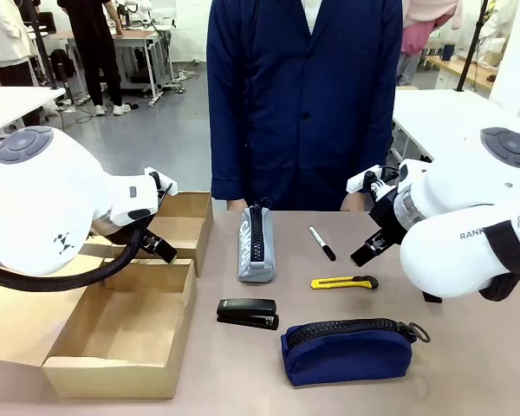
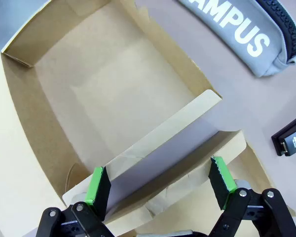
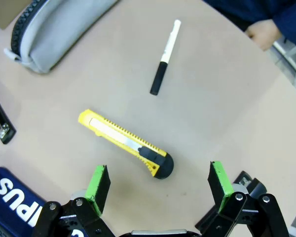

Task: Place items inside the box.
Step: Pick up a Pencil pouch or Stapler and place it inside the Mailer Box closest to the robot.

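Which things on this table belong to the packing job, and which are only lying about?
For the job: black stapler, grey pencil case, navy pouch, yellow utility knife, marker, large open cardboard box.
Lying about: smaller cardboard box behind it.

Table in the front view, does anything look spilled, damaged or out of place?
Nothing stands out. The stapler, grey pencil case, navy pouch, yellow knife and marker lie apart and intact on the table, none yet in the open box. The left end effector and right end effector are open.
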{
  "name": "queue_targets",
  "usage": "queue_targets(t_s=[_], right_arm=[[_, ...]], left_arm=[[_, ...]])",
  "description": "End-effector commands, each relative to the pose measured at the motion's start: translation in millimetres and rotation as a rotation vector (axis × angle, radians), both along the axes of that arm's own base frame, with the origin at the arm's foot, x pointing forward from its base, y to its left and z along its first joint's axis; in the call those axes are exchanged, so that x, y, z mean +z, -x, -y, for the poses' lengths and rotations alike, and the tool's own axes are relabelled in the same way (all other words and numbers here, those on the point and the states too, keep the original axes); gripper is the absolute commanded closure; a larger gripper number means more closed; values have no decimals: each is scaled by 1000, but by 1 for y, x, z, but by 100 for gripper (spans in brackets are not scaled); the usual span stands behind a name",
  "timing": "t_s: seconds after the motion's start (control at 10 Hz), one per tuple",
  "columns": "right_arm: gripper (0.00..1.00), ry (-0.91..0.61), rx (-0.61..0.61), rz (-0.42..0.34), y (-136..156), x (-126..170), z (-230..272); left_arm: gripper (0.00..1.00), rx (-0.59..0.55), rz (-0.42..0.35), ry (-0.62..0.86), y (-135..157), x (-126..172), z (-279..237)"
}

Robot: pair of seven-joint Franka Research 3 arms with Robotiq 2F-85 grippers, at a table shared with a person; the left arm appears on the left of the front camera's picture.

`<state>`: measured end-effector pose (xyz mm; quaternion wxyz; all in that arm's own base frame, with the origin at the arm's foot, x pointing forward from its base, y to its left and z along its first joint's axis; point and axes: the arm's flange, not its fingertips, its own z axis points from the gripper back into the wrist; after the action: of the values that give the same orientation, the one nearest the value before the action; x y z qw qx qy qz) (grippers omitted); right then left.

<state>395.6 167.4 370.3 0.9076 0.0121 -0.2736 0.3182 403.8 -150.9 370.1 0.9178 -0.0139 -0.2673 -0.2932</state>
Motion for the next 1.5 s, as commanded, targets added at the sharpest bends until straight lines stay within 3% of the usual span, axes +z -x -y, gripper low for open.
queue_targets(t_s=[0.0,0.3,0.4,0.5,0.6,0.7,0.9,1.0,1.1,1.2,1.4], right_arm=[[0,-1,0,0,0,0,0],[0,0,0,0,0,0,0],[0,-24,-8,-29,-3,22,2],[0,-128,-99,-45,-5,59,13],[0,-282,-265,-72,-5,101,35],[0,-453,-306,-157,7,138,66],[0,-569,-289,-307,38,157,129],[0,-715,-324,-376,53,157,179],[0,-885,-397,-388,71,155,235],[0,-1060,-471,-378,92,145,296],[0,-1310,-602,-301,125,119,384]], left_arm=[[0,0,0,0,0,0,0],[0,0,0,0,0,0,0],[0,0,0,0,0,0,0],[0,-21,25,67,14,34,-8],[0,77,47,122,32,80,-17],[0,102,48,247,58,126,-32],[0,3,7,417,82,156,-79],[0,-57,-88,516,82,156,-120],[0,-59,-188,685,76,152,-175],[0,50,-228,882,73,138,-246],[0,336,-189,1167,87,90,-342]])
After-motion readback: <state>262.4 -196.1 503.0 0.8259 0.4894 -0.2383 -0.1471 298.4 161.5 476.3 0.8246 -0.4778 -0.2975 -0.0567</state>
